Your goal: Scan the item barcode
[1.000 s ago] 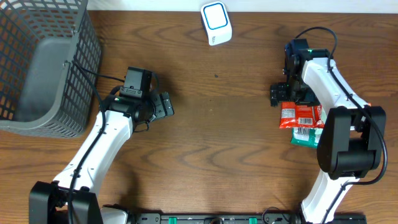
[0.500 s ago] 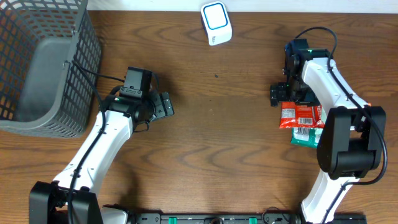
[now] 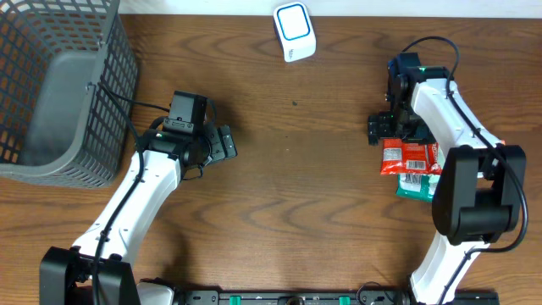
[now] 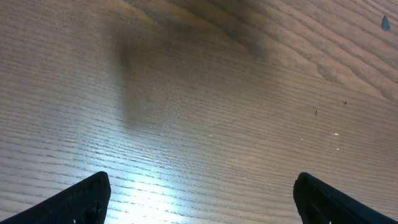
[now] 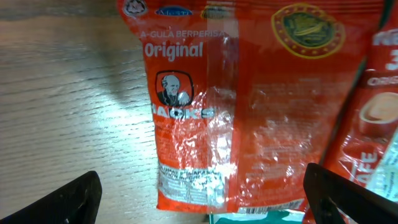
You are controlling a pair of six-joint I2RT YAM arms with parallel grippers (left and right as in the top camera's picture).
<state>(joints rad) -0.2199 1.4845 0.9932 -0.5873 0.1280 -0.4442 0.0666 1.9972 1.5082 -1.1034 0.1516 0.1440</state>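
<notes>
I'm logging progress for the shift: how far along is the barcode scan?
Done: nothing yet; the red foil snack packet lies flat on the wooden table, apart from the white scanner with the blue ring. In hand: the right claw hangs open over the packet, not gripping it; the left claw is open over bare wood. Left: grasp the packet, carry it to the scanner, show its barcode.

surface: brown wood-grain table [image 3: 288, 186] | light: glare patch in left wrist view
</notes>
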